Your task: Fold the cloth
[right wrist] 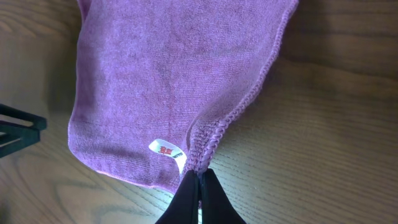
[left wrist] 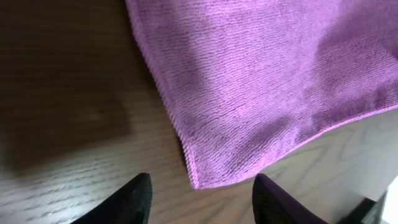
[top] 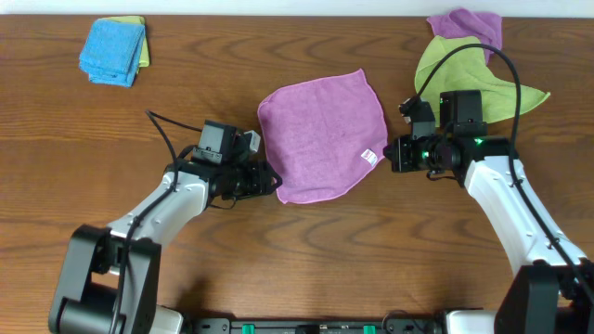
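**Inspector:** Where does the cloth (top: pixel 320 134) lie?

**Assessor:** On the worktop (top: pixel 306 255), near the lime-green cloth (top: pixel 461 76), on that cloth's left-arm side. From overhead it shows as one open layer with slightly wavy edges. No doubled half or crease is visible. Its white tag (top: pixel 368 156) is on the edge facing the lime-green cloth.

**Inspector:** State of the jaws?

**Assessor:** The right gripper (right wrist: pixel 199 182) stands between the lime-green cloth and the lilac one. Its jaws are pressed together and pinch the hem right beside the tag. The left gripper (left wrist: pixel 202 191) is at the corner farthest from the lime-green cloth. Its jaws are spread, and that corner lies flat on the wood just ahead of them, not gripped.

**Inspector:** Progress?

**Assessor:** Early, in my judgement. One corner is secured, the second is not, and no fold has been made.

**Inspector:** What is left to do?

**Assessor:** The left jaws must close on the free corner. Both corners must then be lifted together, carried over to the opposite edge and laid down square. A second fold may follow.
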Robot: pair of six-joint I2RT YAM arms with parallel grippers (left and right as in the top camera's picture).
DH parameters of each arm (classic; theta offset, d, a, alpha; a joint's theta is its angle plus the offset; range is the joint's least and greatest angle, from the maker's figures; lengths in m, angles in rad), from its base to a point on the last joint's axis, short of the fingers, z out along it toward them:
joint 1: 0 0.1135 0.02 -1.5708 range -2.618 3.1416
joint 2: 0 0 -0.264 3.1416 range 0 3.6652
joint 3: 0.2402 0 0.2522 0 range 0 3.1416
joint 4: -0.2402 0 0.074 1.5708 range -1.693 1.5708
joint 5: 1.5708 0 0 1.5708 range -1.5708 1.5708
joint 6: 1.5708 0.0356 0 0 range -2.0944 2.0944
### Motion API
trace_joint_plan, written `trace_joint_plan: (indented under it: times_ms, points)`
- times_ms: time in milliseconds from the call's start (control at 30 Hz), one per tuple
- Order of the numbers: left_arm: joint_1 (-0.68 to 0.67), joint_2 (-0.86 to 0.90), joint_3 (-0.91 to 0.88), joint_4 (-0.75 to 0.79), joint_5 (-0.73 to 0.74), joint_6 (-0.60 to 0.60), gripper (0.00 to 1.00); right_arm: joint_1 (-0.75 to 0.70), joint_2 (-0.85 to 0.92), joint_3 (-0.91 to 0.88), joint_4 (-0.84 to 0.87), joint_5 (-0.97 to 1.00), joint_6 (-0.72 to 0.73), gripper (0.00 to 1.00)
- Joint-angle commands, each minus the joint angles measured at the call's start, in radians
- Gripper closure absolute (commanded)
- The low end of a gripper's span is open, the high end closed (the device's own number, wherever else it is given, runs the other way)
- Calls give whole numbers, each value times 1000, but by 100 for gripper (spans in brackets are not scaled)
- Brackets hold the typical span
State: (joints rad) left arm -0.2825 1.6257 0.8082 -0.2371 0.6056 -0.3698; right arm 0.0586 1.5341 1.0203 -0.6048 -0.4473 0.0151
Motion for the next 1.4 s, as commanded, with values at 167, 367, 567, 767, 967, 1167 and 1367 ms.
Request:
trace_joint_plan:
  times_ms: [167, 367, 567, 767, 967, 1167, 1367]
  points:
    - [1, 51, -3, 14, 75, -20, 45, 7, -8, 16, 6, 4, 14, 99]
    - [2, 68, -3, 23, 92, -20, 46, 7, -8, 16, 14, 6, 14, 99]
    - [1, 106, -3, 71, 134, -39, 46, 7, -8, 16, 14, 6, 14, 98]
    - [2, 143, -5, 89, 157, -54, 46, 6, -8, 16, 13, 6, 15, 99]
    - [2, 184, -37, 175, 179, -85, 47, 6, -8, 17, 13, 6, 14, 99]
    - [1, 208, -41, 224, 180, -96, 48, 6, -8, 17, 11, 6, 15, 99]
    - [0, 253, -41, 225, 220, -103, 48, 6, -8, 18, 10, 6, 18, 99]
